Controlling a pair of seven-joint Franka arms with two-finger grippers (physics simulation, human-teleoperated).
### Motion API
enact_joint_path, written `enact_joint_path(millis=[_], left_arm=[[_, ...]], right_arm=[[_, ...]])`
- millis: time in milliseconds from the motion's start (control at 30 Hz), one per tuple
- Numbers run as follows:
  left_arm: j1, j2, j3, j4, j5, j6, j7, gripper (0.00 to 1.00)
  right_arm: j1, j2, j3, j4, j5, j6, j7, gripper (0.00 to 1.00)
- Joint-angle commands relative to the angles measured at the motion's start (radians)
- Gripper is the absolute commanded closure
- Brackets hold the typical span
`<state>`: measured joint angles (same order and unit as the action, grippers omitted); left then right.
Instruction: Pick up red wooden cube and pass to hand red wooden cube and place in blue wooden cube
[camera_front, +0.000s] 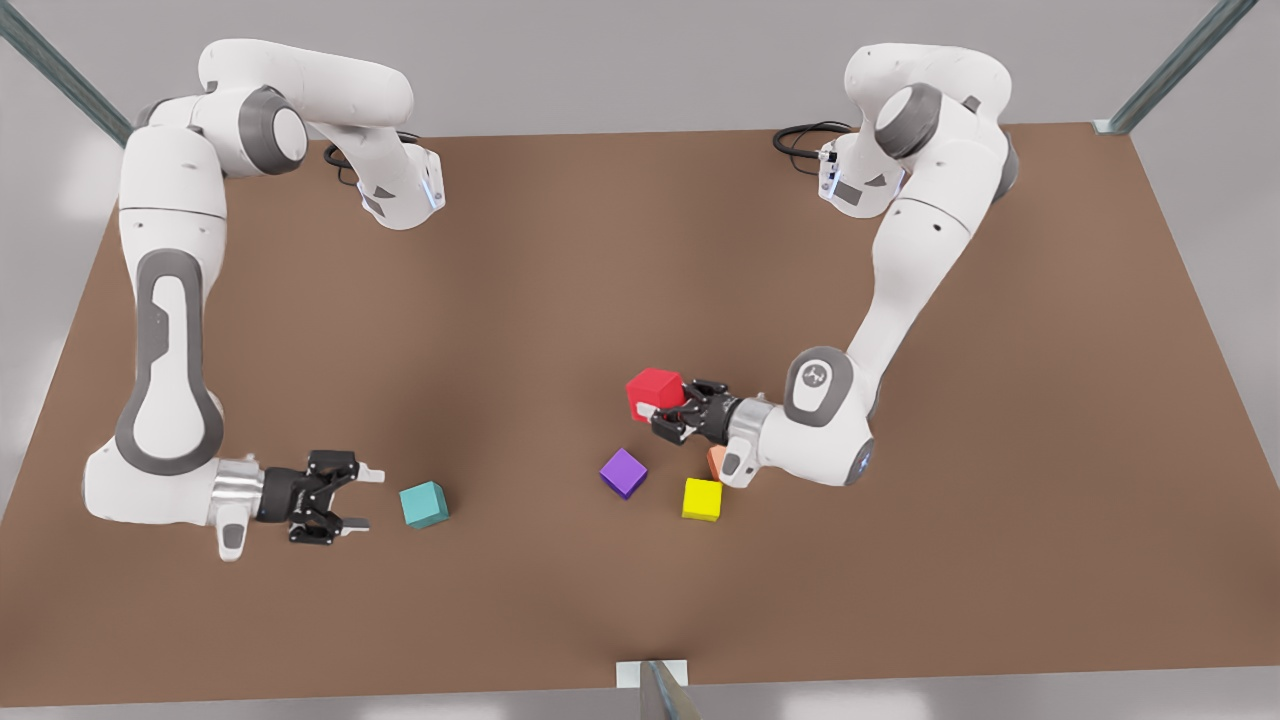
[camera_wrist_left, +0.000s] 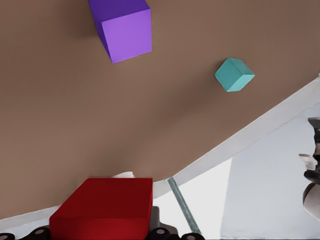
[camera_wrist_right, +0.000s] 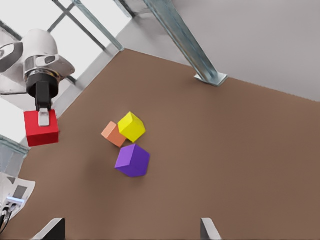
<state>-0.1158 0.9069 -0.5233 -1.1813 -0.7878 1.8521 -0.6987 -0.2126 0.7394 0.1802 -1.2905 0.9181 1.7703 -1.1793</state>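
Observation:
The red wooden cube (camera_front: 655, 390) hangs well above the table right of centre in the front view, with my left gripper (camera_front: 668, 402) shut on it. The left wrist view has the same cube (camera_wrist_left: 105, 207) close up between that gripper's fingers. From the right wrist view the red cube (camera_wrist_right: 41, 127) hangs under the left gripper (camera_wrist_right: 43, 114) farther off. The blue wooden cube (camera_front: 424, 504) (camera_wrist_left: 234, 74), teal, rests on the table at the front view's lower left. My right gripper (camera_front: 366, 500) (camera_wrist_right: 131, 230) hangs well above the table just left of it, open and holding nothing.
A purple cube (camera_front: 623, 472) (camera_wrist_right: 133, 160), a yellow cube (camera_front: 702, 498) (camera_wrist_right: 132, 126) and a salmon-orange cube (camera_front: 716, 462) (camera_wrist_right: 114, 134) sit close together under the left gripper. The brown table (camera_front: 560, 280) is bare between the two arms but for the cubes. Metal frame posts stand at its corners.

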Motion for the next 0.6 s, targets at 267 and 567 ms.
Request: enact_joint_path(millis=[267, 567], left_arm=[[-0.005, 0.036, -0.012, 0.034, -0.1, 0.052, 0.863, 0.31], [-0.005, 0.04, -0.012, 0.034, -0.131, 0.13, 0.897, 0.31]], right_arm=[[0.027, 0.034, 0.058, -0.046, 0.157, 0.024, -0.812, 0.0], [0.03, 0.077, 0.105, -0.046, 0.214, -0.014, -0.813, 0.0]])
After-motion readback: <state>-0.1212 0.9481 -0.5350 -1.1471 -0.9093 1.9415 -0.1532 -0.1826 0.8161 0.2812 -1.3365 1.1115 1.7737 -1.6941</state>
